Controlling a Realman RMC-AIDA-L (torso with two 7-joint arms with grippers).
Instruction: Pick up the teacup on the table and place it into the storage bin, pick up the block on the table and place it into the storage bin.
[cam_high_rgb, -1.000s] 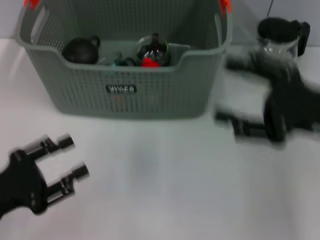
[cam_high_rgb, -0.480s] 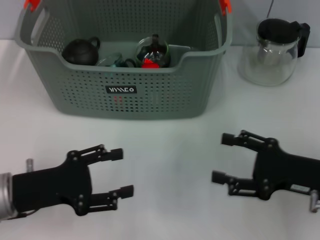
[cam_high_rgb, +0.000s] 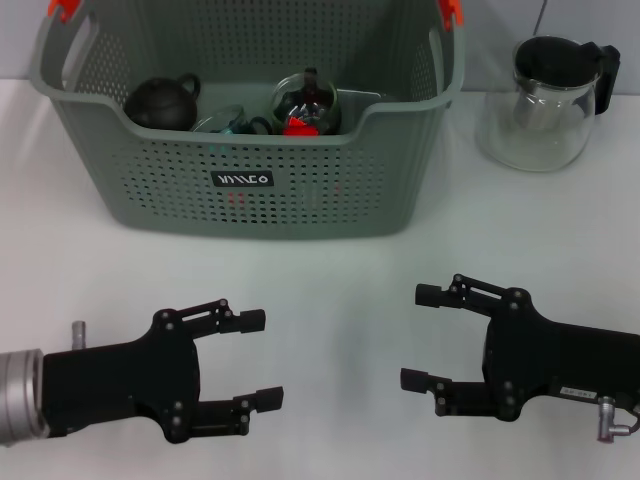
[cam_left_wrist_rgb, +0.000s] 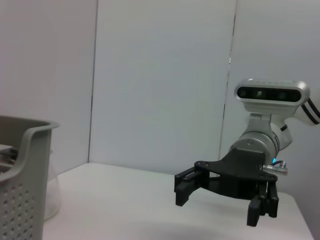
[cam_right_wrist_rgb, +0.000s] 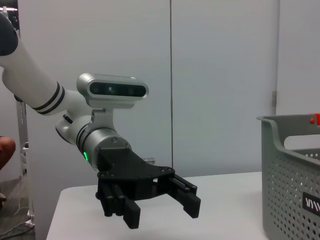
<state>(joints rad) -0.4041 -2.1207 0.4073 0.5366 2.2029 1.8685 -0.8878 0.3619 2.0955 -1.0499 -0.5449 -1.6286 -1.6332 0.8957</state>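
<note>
The grey-green storage bin (cam_high_rgb: 300, 200) stands at the back of the table, and its wall also shows in the wrist views (cam_left_wrist_rgb: 22, 195) (cam_right_wrist_rgb: 290, 190). Inside it lie a teal-tinted teacup (cam_high_rgb: 228, 121), between a black teapot (cam_high_rgb: 160, 100) and a glass teapot (cam_high_rgb: 305, 98), and a red block at the glass teapot. My left gripper (cam_high_rgb: 258, 360) hovers open and empty over the front left of the table; the right wrist view shows it too (cam_right_wrist_rgb: 160, 210). My right gripper (cam_high_rgb: 418, 337) hovers open and empty at the front right, facing the left one (cam_left_wrist_rgb: 220, 205).
A glass jug (cam_high_rgb: 545, 100) with a black lid stands at the back right, beside the bin. White tabletop (cam_high_rgb: 330, 290) lies between the bin and the two grippers. Plain walls stand behind the table.
The right arm swung down from beside the jug to the front right. The left arm moved rightward along the front. Both grippers stayed open and drew a little closer together.
</note>
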